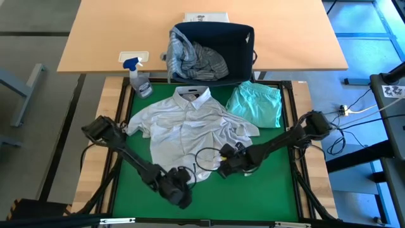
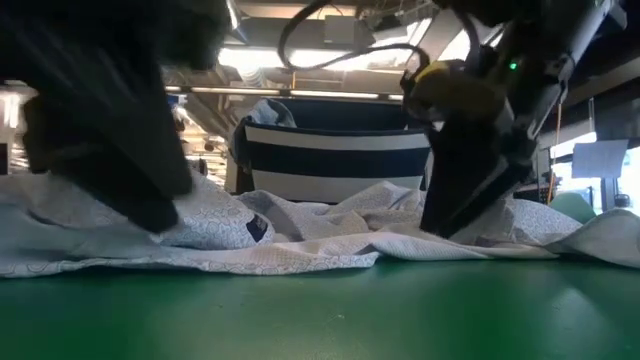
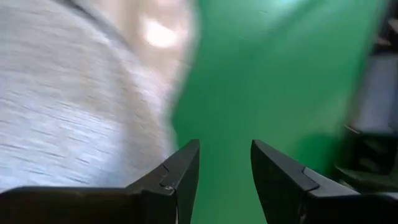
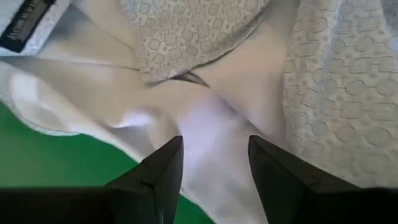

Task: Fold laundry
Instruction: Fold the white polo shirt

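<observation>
Meanwhile, a pale shirt [image 1: 190,123] is spread on the green worktop [image 1: 266,190] before the basket [image 1: 237,41]. Both grippers, left [image 1: 179,190] and right [image 1: 229,166], are held released at its near hem; cloth could be bunched if only one layer is caught.

Soft white patterned cloth shirt [image 1: 190,123], matt mint-teal cloth garment [image 1: 256,104], grey-blue striped cloth shirt [image 1: 199,60] in a fabric basket [image 1: 237,38], flat matt green table mat [image 1: 253,196], smooth pale wooden tabletop [image 1: 114,31], clear plastic spray bottle [image 1: 139,79]
</observation>
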